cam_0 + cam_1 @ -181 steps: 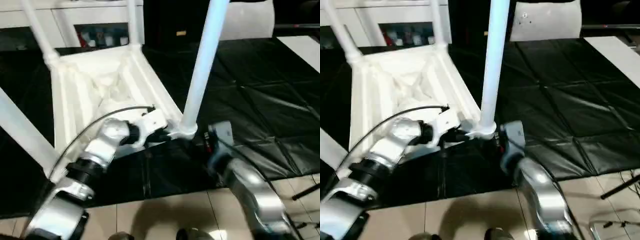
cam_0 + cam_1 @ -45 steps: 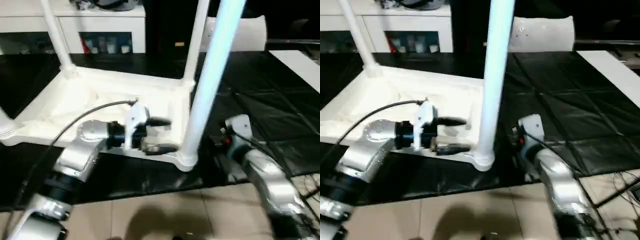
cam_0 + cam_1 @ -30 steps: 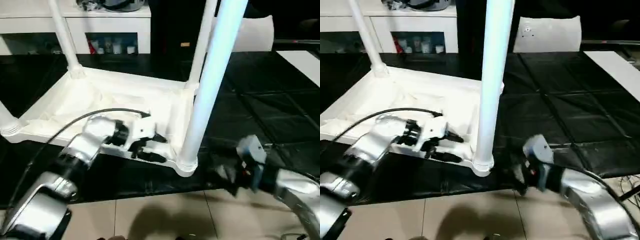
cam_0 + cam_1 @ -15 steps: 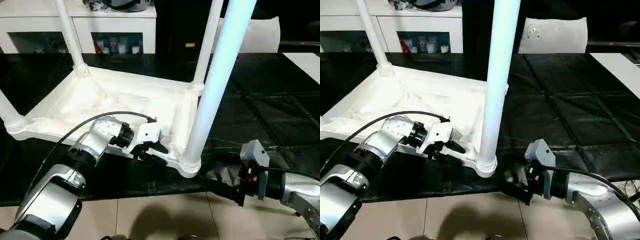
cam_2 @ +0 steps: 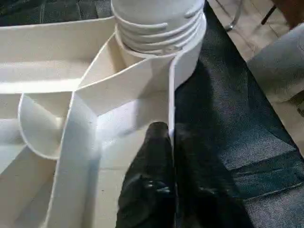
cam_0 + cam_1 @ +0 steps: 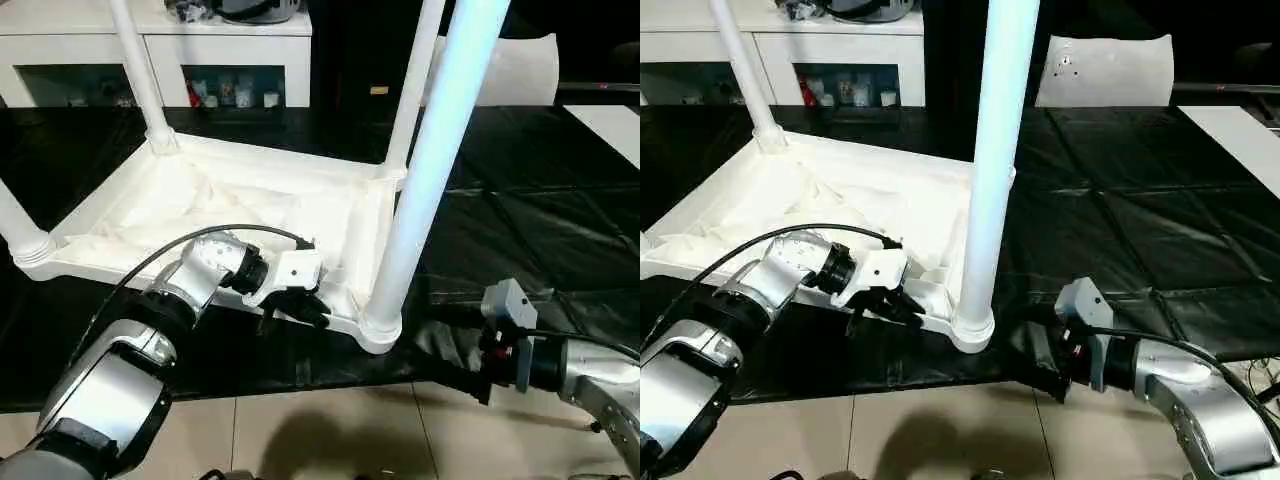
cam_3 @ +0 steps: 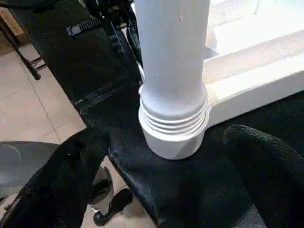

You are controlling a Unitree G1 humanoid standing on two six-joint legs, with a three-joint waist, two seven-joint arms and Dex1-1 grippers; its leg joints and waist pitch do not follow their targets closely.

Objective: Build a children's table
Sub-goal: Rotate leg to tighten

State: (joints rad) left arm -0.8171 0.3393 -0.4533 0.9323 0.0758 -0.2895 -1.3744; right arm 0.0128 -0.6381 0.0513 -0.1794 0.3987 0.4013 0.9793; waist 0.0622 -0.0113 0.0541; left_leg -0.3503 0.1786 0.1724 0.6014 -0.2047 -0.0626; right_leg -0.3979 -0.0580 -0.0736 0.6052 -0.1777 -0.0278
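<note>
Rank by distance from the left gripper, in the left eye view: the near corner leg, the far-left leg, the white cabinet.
From the left gripper:
1. Near corner leg, just right of it.
2. Far-left leg, at the table's far corner.
3. White cabinet, behind that leg.

One upturned table top (image 6: 200,200), four legs (image 6: 430,170), two tools (image 6: 310,312), one cabinet (image 6: 250,50)

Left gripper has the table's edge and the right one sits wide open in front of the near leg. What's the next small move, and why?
Probably ease the right gripper forward until its open fingers straddle the near leg just above its corner socket, then close. The left gripper already pinches the tabletop rim beside it, steadying the table.
</note>
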